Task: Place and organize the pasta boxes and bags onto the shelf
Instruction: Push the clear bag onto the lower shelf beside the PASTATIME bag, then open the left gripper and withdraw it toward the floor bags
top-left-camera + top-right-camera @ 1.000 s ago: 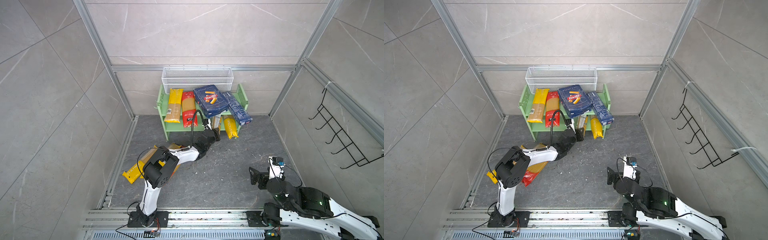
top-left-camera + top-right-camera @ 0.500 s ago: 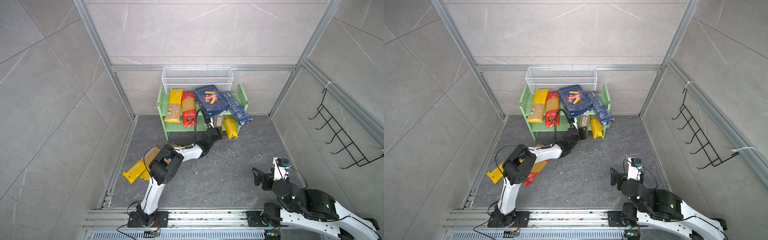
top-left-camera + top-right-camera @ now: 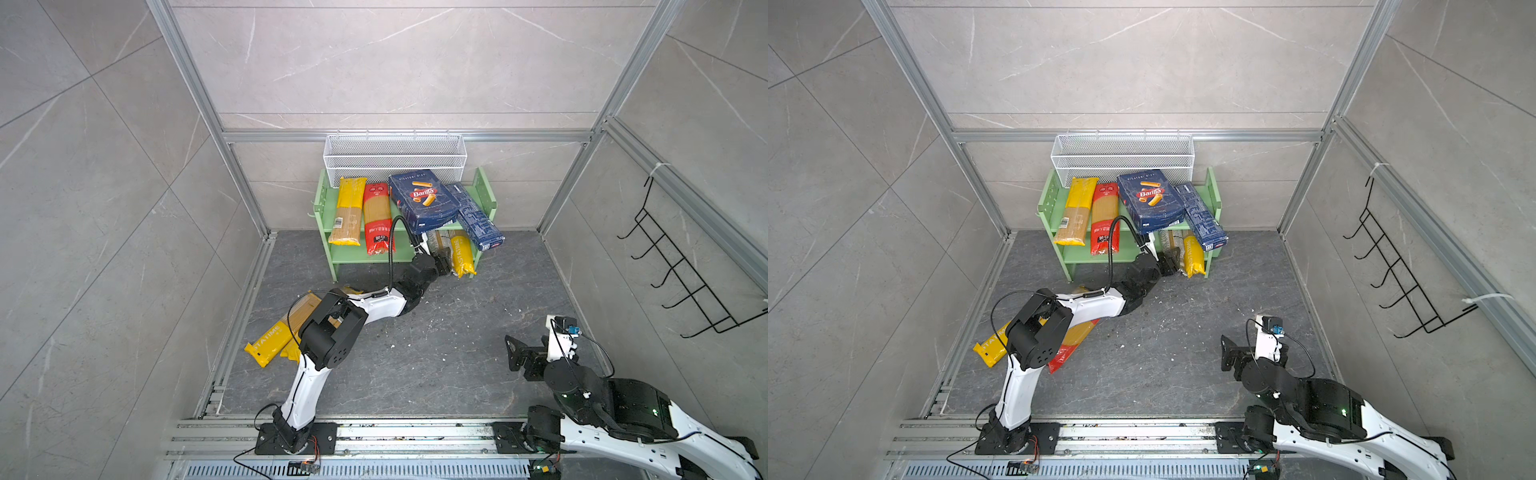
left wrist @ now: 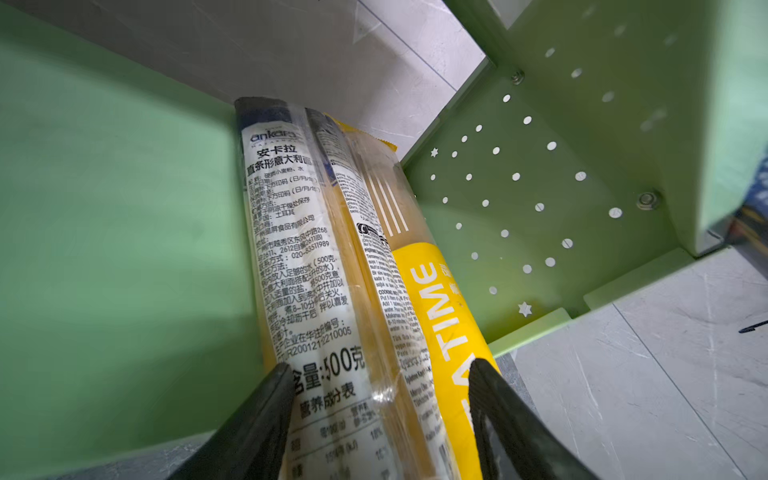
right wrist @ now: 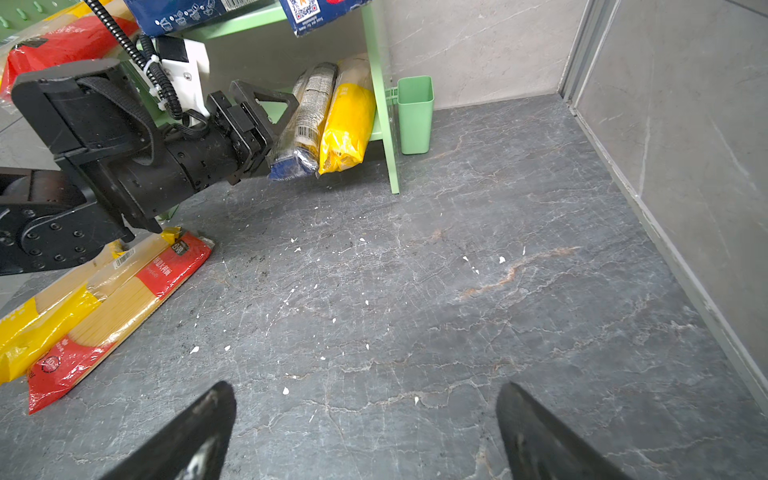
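While the left gripper (image 4: 380, 363) is holding its fingers (image 4: 257, 424) apart around the clear bag (image 4: 307, 249) on the bottom board of the shelf (image 4: 104, 208), the right gripper (image 5: 365, 384) is hanging open over the floor (image 5: 415, 270).

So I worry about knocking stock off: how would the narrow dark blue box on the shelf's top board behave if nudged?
The narrow blue box would probably tip or slide off: it lies tilted, with its lower end hanging past the front edge of the shelf. It looks stiff, a flat-faced carton, so it should move as one piece.
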